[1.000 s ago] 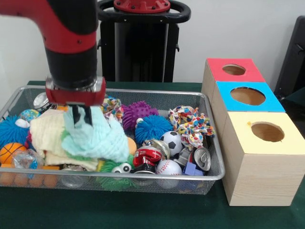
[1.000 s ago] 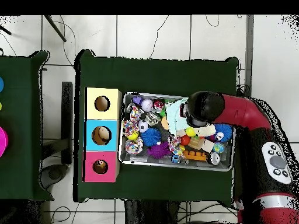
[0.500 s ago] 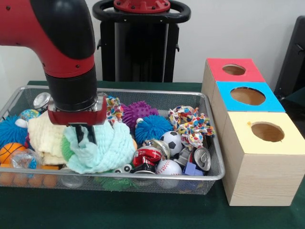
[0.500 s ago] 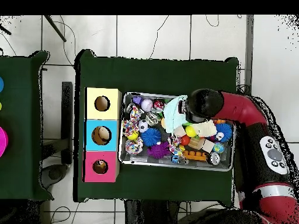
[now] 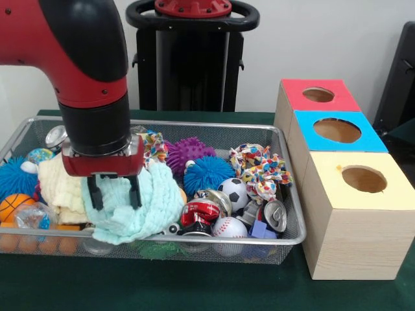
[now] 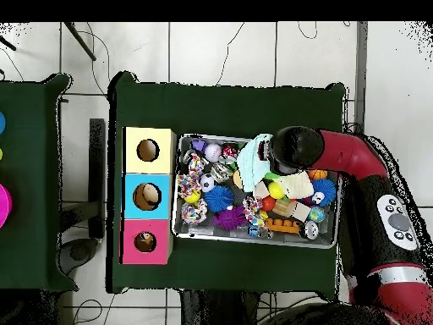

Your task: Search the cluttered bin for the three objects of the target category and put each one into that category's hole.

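The gripper (image 5: 115, 192) hangs over the left half of the cluttered bin (image 5: 288, 241), its jaws spread apart and released, straddling the top of a mint-green cloth (image 5: 139, 206) that lies heaped just right of a cream cloth (image 5: 59, 186). Nothing is gripped, as far as the front view shows. The red-topped box (image 5: 295, 97) stands beyond the bin's right end, farthest back of the three boxes (its round hole (image 5: 318, 94) is open and unobstructed). To do this well, I judge the jaws should sink deep enough into the fold to pinch several layers, then lift straight up so neighbouring toys are not dragged along.
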{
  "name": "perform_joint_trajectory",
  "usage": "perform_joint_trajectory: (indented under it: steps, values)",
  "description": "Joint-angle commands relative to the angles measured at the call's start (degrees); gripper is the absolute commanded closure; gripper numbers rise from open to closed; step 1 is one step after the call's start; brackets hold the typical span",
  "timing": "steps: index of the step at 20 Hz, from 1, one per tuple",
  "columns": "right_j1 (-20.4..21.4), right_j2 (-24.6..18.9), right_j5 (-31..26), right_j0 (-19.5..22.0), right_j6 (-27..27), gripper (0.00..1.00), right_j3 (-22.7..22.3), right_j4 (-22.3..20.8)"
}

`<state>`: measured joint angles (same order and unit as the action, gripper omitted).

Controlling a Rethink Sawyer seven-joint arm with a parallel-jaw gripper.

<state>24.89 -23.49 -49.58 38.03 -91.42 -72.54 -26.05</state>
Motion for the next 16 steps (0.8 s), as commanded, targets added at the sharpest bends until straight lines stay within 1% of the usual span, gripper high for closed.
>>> perform_joint_trajectory:
  steps: [1,3,5,8,9,14,16]
  values:
    - [-0.9,-3.7,0.9,0.2,13.7,0.0,-1.3,-4.2]
    - [1.1,-3.4,0.5,-0.2,12.6,0.0,-2.7,-4.2]
    - [3.8,-2.9,0.4,-0.4,11.1,0.0,-5.3,-4.0]
    - [8.8,-1.7,0.2,-0.9,8.1,0.0,-10.1,-3.3]
    - [9.8,-1.5,0.2,-1.0,7.4,0.0,-11.1,-3.2]
    - [18.8,1.1,-0.2,-2.2,1.8,0.0,-19.7,-1.7]
    - [21.5,1.7,-0.4,-2.5,0.6,0.0,-22.0,-1.2]
